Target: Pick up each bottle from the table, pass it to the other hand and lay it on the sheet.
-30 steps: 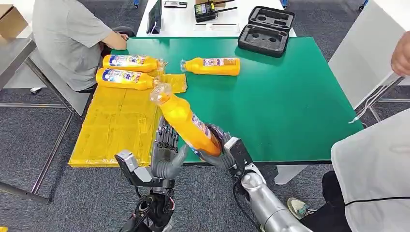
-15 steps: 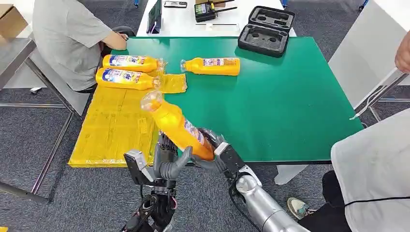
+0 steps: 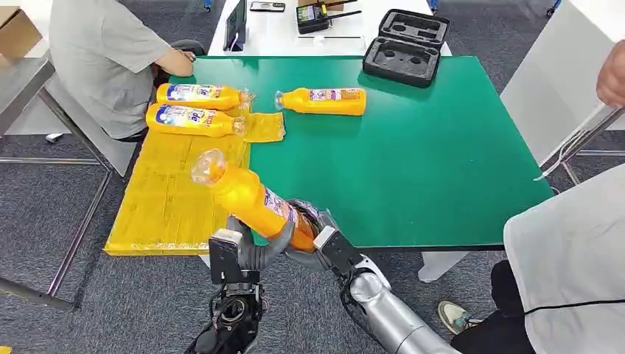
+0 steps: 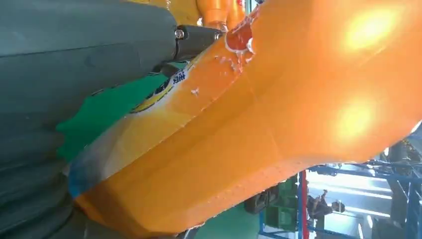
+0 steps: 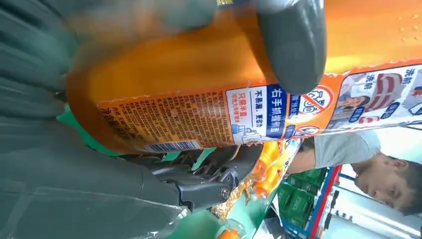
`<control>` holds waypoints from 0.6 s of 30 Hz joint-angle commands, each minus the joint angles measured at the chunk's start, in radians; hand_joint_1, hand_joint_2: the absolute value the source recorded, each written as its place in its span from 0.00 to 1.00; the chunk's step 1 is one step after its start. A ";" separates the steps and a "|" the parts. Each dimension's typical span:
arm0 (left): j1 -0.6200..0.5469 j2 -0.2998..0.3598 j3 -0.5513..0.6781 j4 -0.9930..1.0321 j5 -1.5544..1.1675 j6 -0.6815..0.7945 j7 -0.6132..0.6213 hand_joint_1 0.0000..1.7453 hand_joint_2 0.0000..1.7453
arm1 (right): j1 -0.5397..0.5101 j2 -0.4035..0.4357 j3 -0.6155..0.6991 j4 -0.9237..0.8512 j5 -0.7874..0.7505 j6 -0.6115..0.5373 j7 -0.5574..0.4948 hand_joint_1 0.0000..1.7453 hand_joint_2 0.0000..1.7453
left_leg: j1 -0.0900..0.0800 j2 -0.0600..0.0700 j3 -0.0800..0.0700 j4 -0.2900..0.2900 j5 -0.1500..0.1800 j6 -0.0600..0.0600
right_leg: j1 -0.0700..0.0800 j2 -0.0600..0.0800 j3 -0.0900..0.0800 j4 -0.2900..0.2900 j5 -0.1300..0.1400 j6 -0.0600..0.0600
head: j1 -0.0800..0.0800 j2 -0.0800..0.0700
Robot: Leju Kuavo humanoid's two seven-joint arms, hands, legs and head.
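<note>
At the table's near edge, tilted bottle [image 3: 250, 200] gripped by right hand [image 3: 313, 234]; left hand [image 3: 254, 247] seemingly clasping too.

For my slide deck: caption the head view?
Both hands, left hand and right hand, grip an orange bottle beside the yellow sheet.

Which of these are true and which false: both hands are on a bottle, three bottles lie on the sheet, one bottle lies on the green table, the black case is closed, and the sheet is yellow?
1. Both the left robot hand and right robot hand are on the held bottle. True.
2. Three bottles lie on the sheet. False: two lie there.
3. One bottle lies on the green table. True.
4. The black case is closed. False: it is open.
5. The sheet is yellow. True.
</note>
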 commanded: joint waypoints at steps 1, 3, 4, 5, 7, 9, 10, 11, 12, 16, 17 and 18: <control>-0.030 0.008 0.028 0.036 0.024 -0.047 0.004 0.00 1.00 | 0.001 -0.029 0.041 -0.005 -0.011 0.005 0.002 1.00 1.00 | 0.002 0.000 0.004 0.000 -0.001 -0.003 | 0.002 -0.001 0.004 -0.001 -0.001 -0.002 | 0.000 0.000; -0.025 0.010 0.036 0.025 0.030 -0.054 0.004 0.00 1.00 | 0.000 -0.030 0.034 -0.001 -0.017 0.008 0.002 1.00 1.00 | 0.001 0.000 0.002 -0.001 -0.001 -0.002 | 0.001 0.000 0.002 -0.001 0.000 -0.001 | 0.000 0.000; -0.024 0.011 0.040 0.024 0.034 -0.060 0.004 0.00 1.00 | 0.000 -0.031 0.030 -0.001 -0.019 0.007 0.002 1.00 1.00 | 0.002 0.000 0.003 0.000 -0.001 -0.002 | 0.002 0.000 0.004 -0.001 -0.001 -0.002 | 0.000 0.000; -0.024 0.011 0.040 0.024 0.034 -0.060 0.004 0.00 1.00 | 0.000 -0.031 0.030 -0.001 -0.019 0.007 0.002 1.00 1.00 | 0.002 0.000 0.004 0.000 -0.001 -0.002 | 0.002 0.000 0.004 -0.001 -0.001 -0.002 | 0.000 0.000; -0.024 0.011 0.040 0.024 0.034 -0.060 0.004 0.00 1.00 | 0.000 -0.031 0.030 -0.001 -0.019 0.007 0.002 1.00 1.00 | 0.001 0.000 0.002 0.000 -0.001 -0.001 | 0.001 0.000 0.002 0.000 -0.001 -0.001 | 0.000 0.000; -0.024 0.011 0.040 0.024 0.034 -0.060 0.004 0.00 1.00 | 0.000 -0.031 0.030 -0.001 -0.019 0.007 0.002 1.00 1.00 | 0.002 0.000 0.003 0.000 -0.001 -0.002 | 0.002 0.000 0.003 -0.001 -0.001 -0.002 | 0.000 0.000; -0.024 0.011 0.040 0.024 0.034 -0.060 0.004 0.00 1.00 | 0.000 -0.031 0.030 -0.001 -0.019 0.007 0.002 1.00 1.00 | 0.001 0.000 0.003 0.000 -0.001 -0.002 | 0.001 0.000 0.003 -0.001 -0.001 -0.002 | 0.000 0.000; -0.021 0.013 0.044 0.014 0.032 -0.064 0.004 0.00 1.00 | -0.003 -0.034 0.019 0.004 -0.022 0.004 0.002 1.00 1.00 | 0.002 0.000 0.004 0.000 -0.002 -0.002 | 0.002 0.000 0.004 -0.001 -0.001 -0.002 | 0.000 0.000; -0.019 0.013 0.045 0.011 0.035 -0.070 0.004 0.00 1.00 | -0.003 -0.036 0.014 0.007 -0.023 0.002 0.002 1.00 1.00 | 0.001 0.000 0.003 0.000 -0.001 -0.002 | 0.001 0.000 0.003 -0.001 -0.001 -0.002 | 0.000 0.000; -0.031 0.013 0.043 0.102 0.187 -0.326 0.004 0.00 1.00 | 0.002 -0.062 -0.013 -0.005 -0.029 0.002 0.002 1.00 1.00 | 0.001 -0.001 0.004 0.000 -0.001 -0.002 | 0.001 -0.001 0.004 -0.001 -0.001 -0.002 | 0.000 0.000; -0.048 0.014 0.028 0.144 0.244 -0.419 0.008 0.00 1.00 | 0.011 -0.069 -0.022 -0.018 -0.032 0.004 0.002 1.00 1.00 | 0.001 -0.001 0.003 -0.001 0.000 -0.002 | 0.001 -0.001 0.004 -0.001 -0.001 -0.001 | 0.000 0.000; -0.052 0.014 0.014 0.152 0.272 -0.475 0.021 0.00 1.00 | 0.017 -0.071 -0.025 -0.026 -0.031 0.001 0.002 1.00 1.00 | 0.002 -0.001 0.004 -0.001 -0.001 -0.002 | 0.002 -0.001 0.005 -0.002 -0.001 -0.002 | 0.000 0.000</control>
